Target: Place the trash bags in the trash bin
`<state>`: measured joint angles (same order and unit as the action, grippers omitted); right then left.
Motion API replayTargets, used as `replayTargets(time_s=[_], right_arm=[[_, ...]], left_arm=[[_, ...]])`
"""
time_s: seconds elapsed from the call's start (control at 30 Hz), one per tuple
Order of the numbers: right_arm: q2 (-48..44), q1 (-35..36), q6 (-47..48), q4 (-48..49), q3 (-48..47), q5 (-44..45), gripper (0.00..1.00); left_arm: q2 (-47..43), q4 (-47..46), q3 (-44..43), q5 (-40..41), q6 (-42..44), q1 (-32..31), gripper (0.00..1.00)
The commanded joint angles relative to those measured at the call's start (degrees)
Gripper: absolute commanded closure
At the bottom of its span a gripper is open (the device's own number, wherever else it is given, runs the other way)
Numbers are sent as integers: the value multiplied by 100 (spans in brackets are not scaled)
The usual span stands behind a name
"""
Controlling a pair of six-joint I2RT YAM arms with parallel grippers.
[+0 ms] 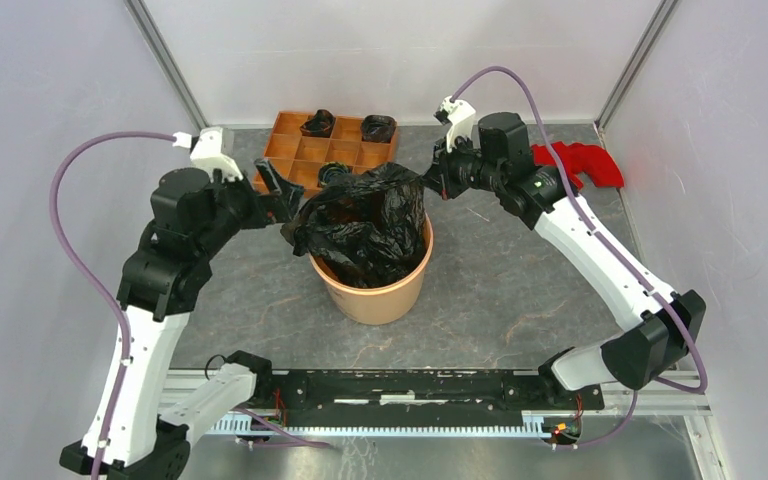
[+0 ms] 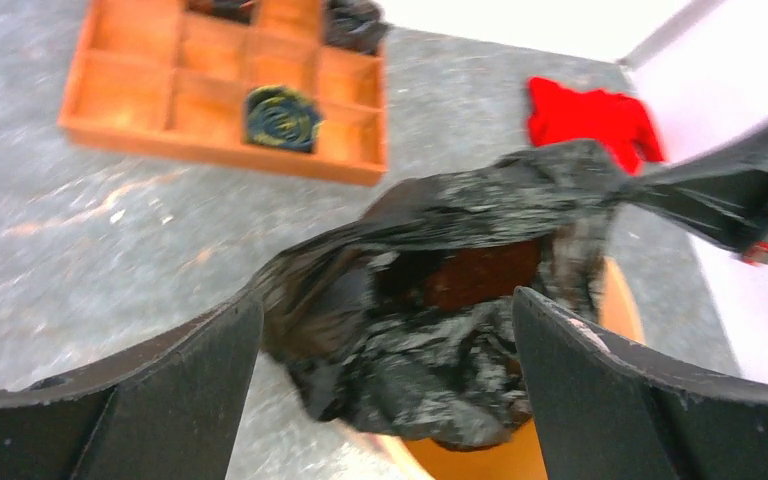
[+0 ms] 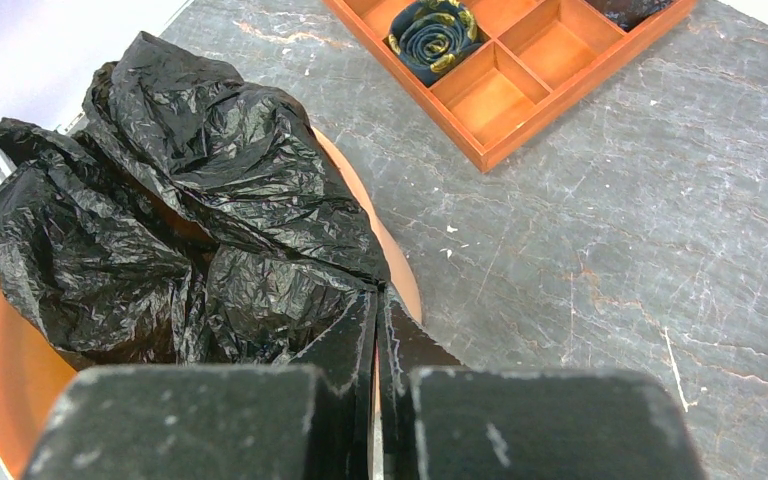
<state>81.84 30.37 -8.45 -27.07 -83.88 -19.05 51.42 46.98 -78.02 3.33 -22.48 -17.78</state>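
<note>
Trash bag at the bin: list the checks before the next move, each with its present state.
1. Right claw shut on the trash bag edge: ok.
2. Left claw open, off the bag: ok.
3. Trash bin upright: ok.
4. Bag wholly inside the bin: not ok, it bulges above the rim and spills over one side.
5. Bag reaching the bin's floor: cannot tell.

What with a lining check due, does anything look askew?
The trash bag is crumpled in a heap above the trash bin, sagging over one side of its rim instead of lining it; the right gripper pinches one edge.
</note>
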Motion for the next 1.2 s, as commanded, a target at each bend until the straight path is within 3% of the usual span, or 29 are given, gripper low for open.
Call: replayTargets(time_s=[0.0,0.13,0.23,0.33,0.4,0.5,0.57,0.7,0.87,1.17], right_arm=[[-37,5,50,109,-185,76,100],[-28,-3,-44,238,-364,-117,100],[-4,2,-61,264,-477,-95,100],[68,4,-138,277,-615,-263,100],[60,-10,-190,341,-621,-376,100],[53,-29,-241,306,-628,-332,100],[68,-73,-272,219,-630,-302,100],[118,-151,-239,-12,-620,-110,100],[139,-161,-87,-241,-630,157,100],[595,-157,73,-299,-472,489,100]], left_arm=[[542,-783,-376,-1861,726,3,0],[1076,-993,-409,-2713,1174,-8,0],[1199,-1161,-289,-2815,1465,-185,0],[1005,-1569,262,-2294,2033,-628,0],[892,-2015,630,-1317,2363,-964,0],[1223,-2094,526,-417,2272,-1002,3],[1548,-1978,260,-357,2048,-999,9],[1955,-1865,-84,215,1559,-907,37],[2092,-2084,-52,43,1421,-712,45],[3321,-1835,-427,-40,1006,-547,82]])
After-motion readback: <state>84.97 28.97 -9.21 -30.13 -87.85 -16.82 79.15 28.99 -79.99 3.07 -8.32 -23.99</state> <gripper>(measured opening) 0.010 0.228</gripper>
